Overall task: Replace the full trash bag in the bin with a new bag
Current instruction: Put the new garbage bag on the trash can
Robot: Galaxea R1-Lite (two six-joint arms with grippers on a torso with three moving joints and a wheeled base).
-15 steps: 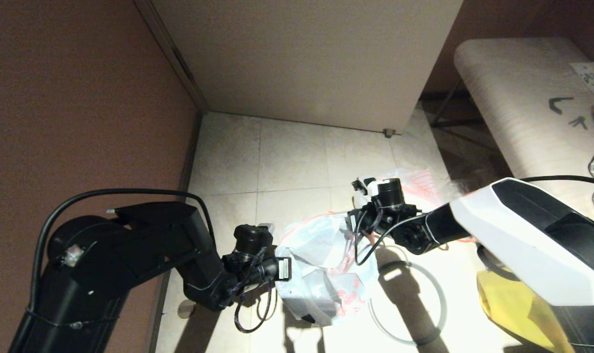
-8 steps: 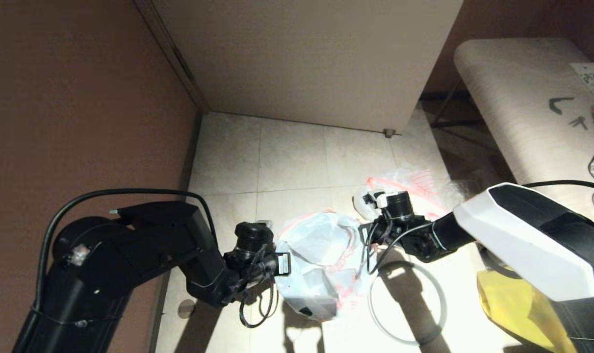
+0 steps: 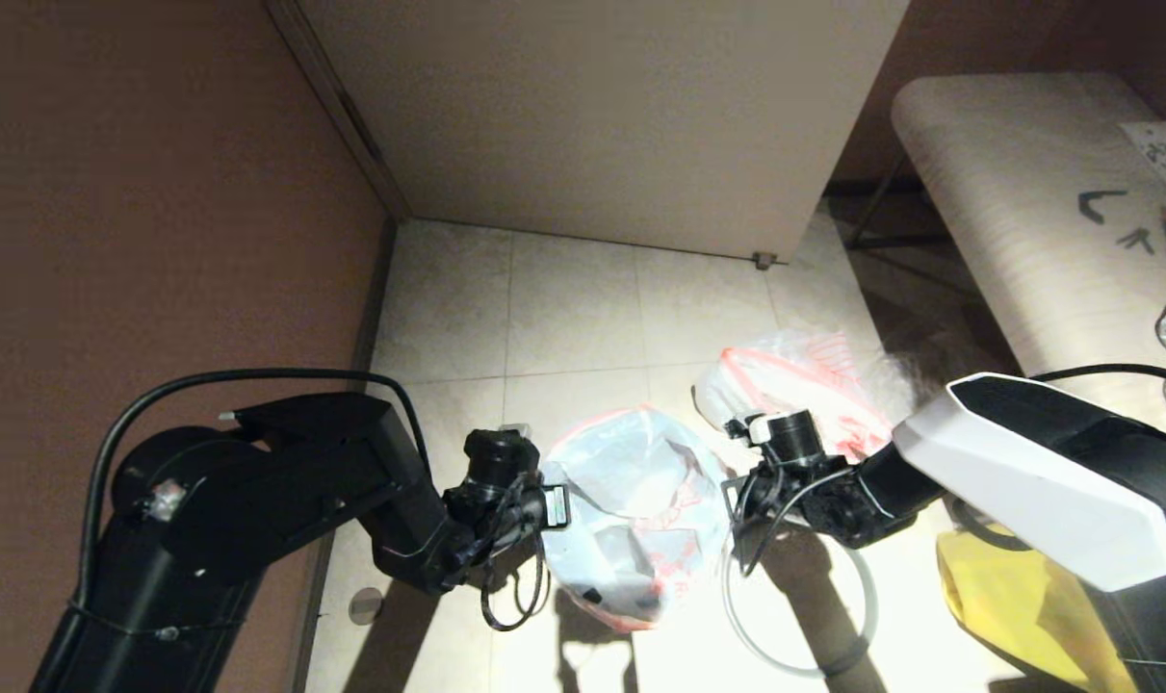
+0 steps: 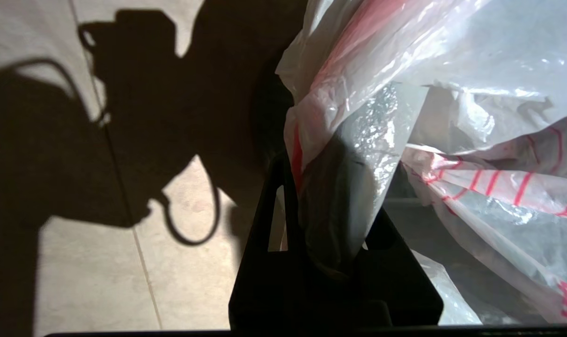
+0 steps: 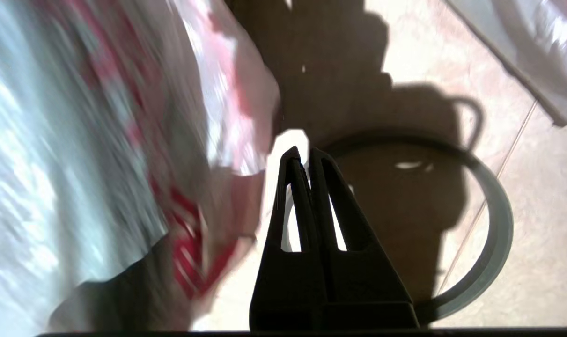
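My left gripper (image 3: 556, 505) is shut on the edge of the new bag (image 3: 640, 491), a limp translucent white bag with red print; the film is bunched between its jaws (image 4: 332, 196). The new bag (image 4: 452, 70) billows open over something dark. That may be the bin, which I cannot make out clearly. My right gripper (image 3: 734, 500) is shut and holds nothing, just right of the new bag (image 5: 100, 140), with its tips (image 5: 304, 157) over the floor at the edge of the grey hoop (image 5: 494, 234). The full trash bag (image 3: 785, 385) lies on the floor behind.
The grey hoop (image 3: 799, 602) lies flat on the tiled floor to the right of the bag. A yellow bag (image 3: 1016, 597) sits at the lower right under my right arm. A pale cabinet (image 3: 602, 115) stands behind, a wall (image 3: 159, 212) on the left, a table (image 3: 1035, 192) at the right.
My right arm has dropped and drawn back from above the bags to the hoop's edge, uncovering the full bag behind. The new bag has stayed about where it was. My left gripper has barely shifted.
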